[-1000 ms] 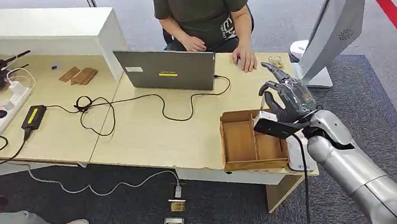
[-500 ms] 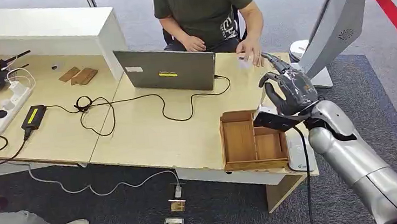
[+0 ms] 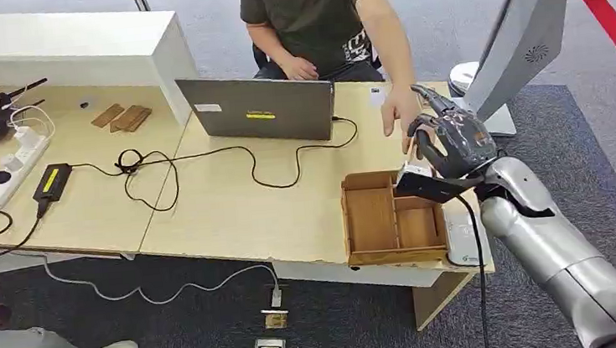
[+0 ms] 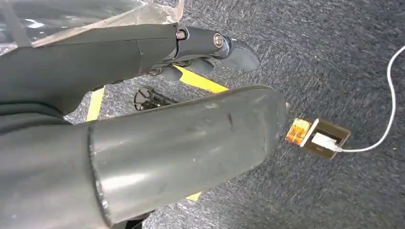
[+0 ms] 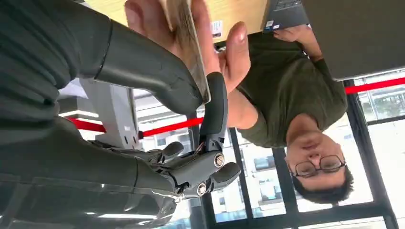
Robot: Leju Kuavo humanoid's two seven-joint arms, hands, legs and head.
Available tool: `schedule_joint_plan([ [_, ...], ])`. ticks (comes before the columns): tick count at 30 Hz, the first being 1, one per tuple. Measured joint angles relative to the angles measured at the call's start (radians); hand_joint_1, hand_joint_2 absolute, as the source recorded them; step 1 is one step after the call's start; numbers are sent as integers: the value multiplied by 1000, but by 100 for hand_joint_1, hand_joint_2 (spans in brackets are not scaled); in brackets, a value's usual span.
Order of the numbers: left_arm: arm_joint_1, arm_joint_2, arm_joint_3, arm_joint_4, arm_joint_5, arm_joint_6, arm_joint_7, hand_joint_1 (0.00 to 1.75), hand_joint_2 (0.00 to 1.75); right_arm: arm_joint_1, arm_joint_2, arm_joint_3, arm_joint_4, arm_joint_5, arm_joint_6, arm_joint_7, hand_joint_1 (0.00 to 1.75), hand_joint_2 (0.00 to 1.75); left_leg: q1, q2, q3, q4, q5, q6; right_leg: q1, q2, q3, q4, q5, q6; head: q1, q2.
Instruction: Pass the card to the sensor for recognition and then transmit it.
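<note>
Fingers (image 5: 143, 62) pinching card (image 5: 191, 52), person's hand (image 3: 400, 115) touching

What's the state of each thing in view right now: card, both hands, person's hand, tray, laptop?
card: pinched by the right hand, person's fingers also on it
right hand: raised beyond the tray, holding the card
left hand: hanging over the carpet, holding nothing
person's hand: reaching to the card
wooden tray: on the table, compartments empty
laptop: open

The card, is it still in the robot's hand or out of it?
Still in it: the right hand pinches the card between thumb and finger, while a person's hand also grasps it.
</note>
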Motion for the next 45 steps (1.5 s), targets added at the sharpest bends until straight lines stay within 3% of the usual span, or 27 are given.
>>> schedule_joint_plan([
  [9, 0, 0, 0, 0, 11, 6, 1, 0, 0, -9, 18, -18, 48, 21, -16, -22, 175, 175, 0, 0, 0, 0, 0, 0, 0, 0, 0, 0, 0, 0, 0, 0],
  [10, 0, 0, 0, 0, 11, 6, 1, 0, 0, -10, 19, -19, 51, 21, -18, -23, 162, 175, 0, 0, 0, 0, 0, 0, 0, 0, 0, 0, 0, 0, 0, 0],
  [11, 0, 0, 0, 0, 11, 6, 1, 0, 0, -10, 19, -19, 52, 21, -18, -23, 89, 175, 0, 0, 0, 0, 0, 0, 0, 0, 0, 0, 0, 0, 0, 0],
  [12, 0, 0, 0, 0, 12, 6, 2, 0, 0, -11, 19, -19, 53, 23, -20, -24, 0, 175, 0, 0, 0, 0, 0, 0, 0, 0, 0, 0, 0, 0, 0, 0],
  [13, 1, 0, 0, 0, 12, 8, 3, 0, 0, -12, 20, -19, 58, 24, -24, -25, 0, 175, 0, 0, 0, 0, 0, 0, 0, 0, 0, 0, 0, 0, 0, 0],
  [14, 1, 0, 0, 0, 12, 8, 3, 0, 0, -12, 20, -20, 60, 26, -26, -26, 0, 0, 0, 0, 0, 0, 0, 0, 0, 0, 0, 0, 0, 0, 0, 0],
  [19, 1, 0, -1, 0, 13, 9, 3, 0, 0, -12, 25, -34, 81, 14, -34, -54, 0, 0, 0, 0, 0, 0, 0, 0, 0, 0, 0, 0, 0, 0, 0, 0],
  [31, 1, 0, -6, 0, 15, 8, 1, 0, 0, -30, 9, -47, 110, 57, -80, -46, 0, 0, 0, 0, 0, 0, 0, 0, 0, 0, 0, 0, 0, 0, 0, 0],
  [37, 3, 0, -13, 0, 20, 6, 6, 0, 0, -107, -23, -45, 137, 137, -48, -51, 0, 0, 0, 0, 0, 1, 0, 0, 0, 0, 0, 0, 0, 0, 0, 0],
  [45, 3, 0, -18, 0, 20, -2, 6, 0, 0, -179, -112, -44, 205, 196, -26, -69, 0, 0, 0, -1, -1, 1, 0, 0, 0, 0, 0, 0, 1, 1, 0, 0],
])
